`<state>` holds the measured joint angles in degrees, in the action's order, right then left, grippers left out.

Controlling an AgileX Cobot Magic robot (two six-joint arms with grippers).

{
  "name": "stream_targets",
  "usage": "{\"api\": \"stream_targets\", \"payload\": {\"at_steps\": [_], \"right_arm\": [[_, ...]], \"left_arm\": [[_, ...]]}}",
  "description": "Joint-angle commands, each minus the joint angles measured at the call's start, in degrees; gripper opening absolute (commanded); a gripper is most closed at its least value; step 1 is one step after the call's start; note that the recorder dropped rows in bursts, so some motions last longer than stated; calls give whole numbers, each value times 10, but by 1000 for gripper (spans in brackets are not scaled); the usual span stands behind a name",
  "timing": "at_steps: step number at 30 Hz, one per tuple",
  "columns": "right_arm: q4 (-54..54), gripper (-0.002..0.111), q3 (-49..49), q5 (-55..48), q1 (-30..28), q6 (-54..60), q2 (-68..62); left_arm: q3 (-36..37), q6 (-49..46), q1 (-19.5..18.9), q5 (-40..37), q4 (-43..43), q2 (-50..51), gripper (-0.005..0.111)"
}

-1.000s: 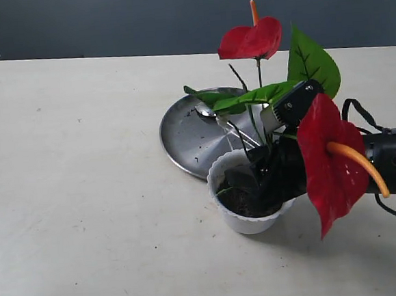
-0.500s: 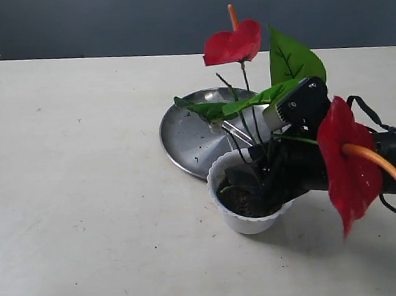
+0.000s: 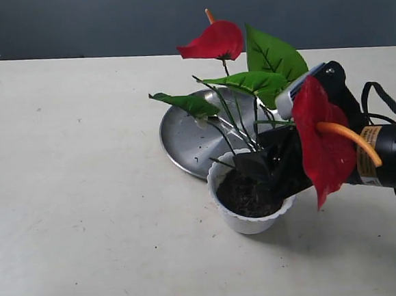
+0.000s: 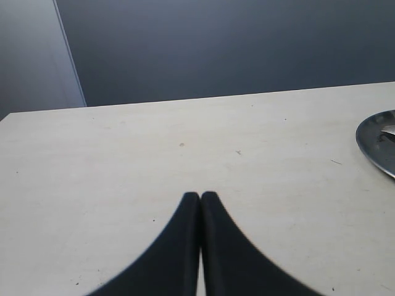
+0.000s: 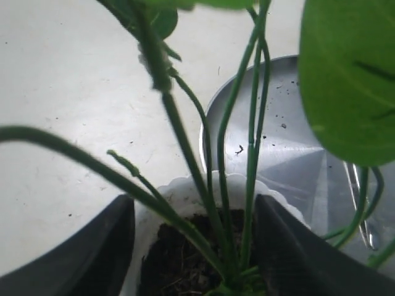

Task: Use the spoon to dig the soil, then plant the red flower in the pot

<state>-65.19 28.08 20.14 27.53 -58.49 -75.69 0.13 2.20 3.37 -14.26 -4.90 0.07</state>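
Observation:
The red flower (image 3: 213, 40) stands in the white scalloped pot (image 3: 248, 221), its green stems (image 5: 253, 142) running down into the dark soil (image 3: 246, 193). A second red bloom (image 3: 325, 148) hangs in front of my right arm. My right gripper (image 5: 194, 203) is at the pot's rim, open, one finger on each side of the stems and apart from them. The spoon's thin handle (image 5: 359, 197) lies on the steel plate; leaves hide most of it in the exterior view. My left gripper (image 4: 200, 196) is shut on nothing, low over bare table, and is outside the exterior view.
The round steel plate (image 3: 183, 139) lies just behind the pot, with soil crumbs on it. Its rim (image 4: 378, 145) shows at the edge of the left wrist view. A broad green leaf (image 5: 352, 74) hangs close to the right wrist camera. A dark wall runs along the table's far edge.
The flower sprig has swung left and now leans more to the left in the pot. My right gripper has lifted and rolled a little at the pot's rim.

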Motion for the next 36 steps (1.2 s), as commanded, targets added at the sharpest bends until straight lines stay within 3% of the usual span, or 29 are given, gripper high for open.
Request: {"api": "stream_targets", "payload": {"at_steps": [1,20,28,36], "right_arm": [[-35,55,-3,-3,-1,-32,6],[-203,55,-3,-5,-1,-210,50],[-209,55,-3,0,-1,-225,50],[-319,55,-3,-1,-1,-328,75]], "left_arm": [[-1,3,-4,5,1,-1,1],[-1,1,-4,5,1,-1,1],[-1,1,-4,5,1,-1,1],[-1,3,-4,5,1,-1,1]]}}
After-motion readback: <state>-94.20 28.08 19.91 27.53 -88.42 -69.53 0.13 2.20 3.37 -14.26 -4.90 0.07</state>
